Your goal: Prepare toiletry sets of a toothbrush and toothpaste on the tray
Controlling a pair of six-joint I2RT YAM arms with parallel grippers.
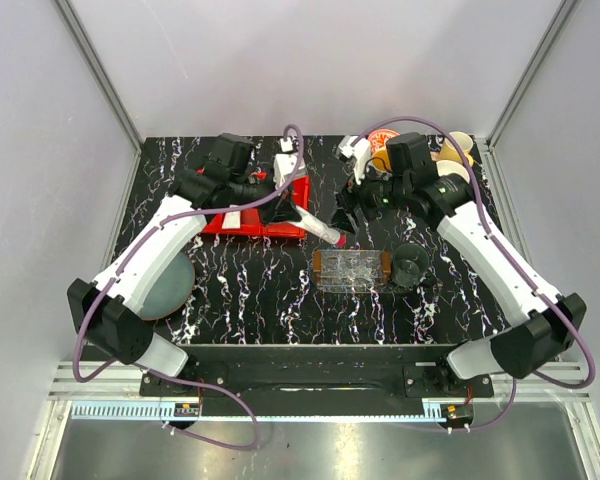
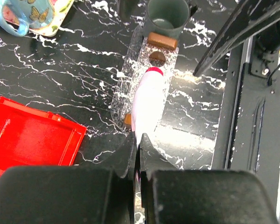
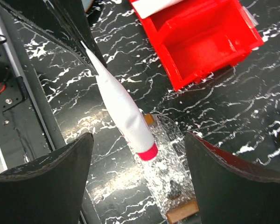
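One toothpaste (image 2: 147,105) tube hangs from my left pincer (image 2: 137,142), whose fingers are pressed shut on the flat tail. That lets the pink cap lead, slanting out toward my right pincer, high above the clear tray (image 2: 123,88). Holding it by the tail should keep my fingers clear of the tray's rim, I judge. My right pincer (image 1: 346,218) hovers nearby, spread wide and empty. I cannot make out a toothbrush.

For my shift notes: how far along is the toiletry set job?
Done: nothing; the tray holds no item yet. In hand: the left tool grips a toothpaste tube by its flat end, well above the tray; the right tool hangs open beside it. Left: placing it, plus a toothbrush, which I cannot spot.
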